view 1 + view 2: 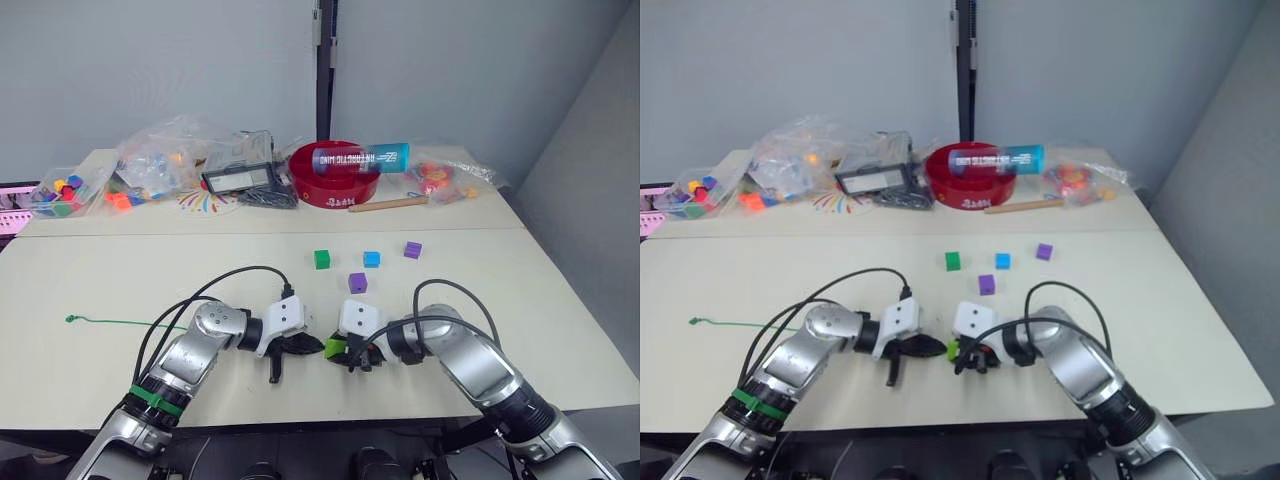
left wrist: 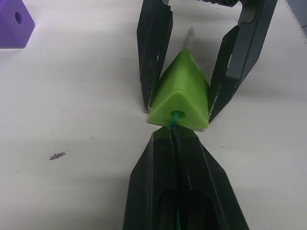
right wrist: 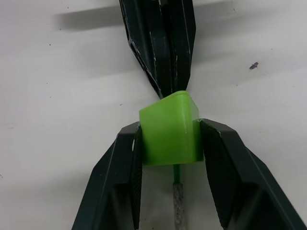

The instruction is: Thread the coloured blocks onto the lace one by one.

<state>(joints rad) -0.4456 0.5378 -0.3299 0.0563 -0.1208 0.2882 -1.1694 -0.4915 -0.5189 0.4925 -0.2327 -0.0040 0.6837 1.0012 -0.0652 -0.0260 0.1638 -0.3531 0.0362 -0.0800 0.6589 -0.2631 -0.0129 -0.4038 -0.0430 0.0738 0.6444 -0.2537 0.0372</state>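
lime block (image 1: 336, 348) between both grippers, 4 blocks beyond

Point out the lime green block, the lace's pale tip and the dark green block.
lime green block (image 3: 169, 130), right wrist view, its top face between the fingers.
lace's pale tip (image 3: 178, 206), right wrist view, the stiff end past the block.
dark green block (image 1: 321, 259), left eye view, its top face.

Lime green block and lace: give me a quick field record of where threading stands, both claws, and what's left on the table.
threading: thin green lace runs through the lime green plastic block; its stiff pale tip pokes out the far side
left claw: shut on the lace, right behind the block
right claw: shut on the lime green block, fingers on two opposite sides
unthreaded: dark green cube, blue cube, two purple cubes, loose on the beige table
lace tail: trails toward the table's left edge
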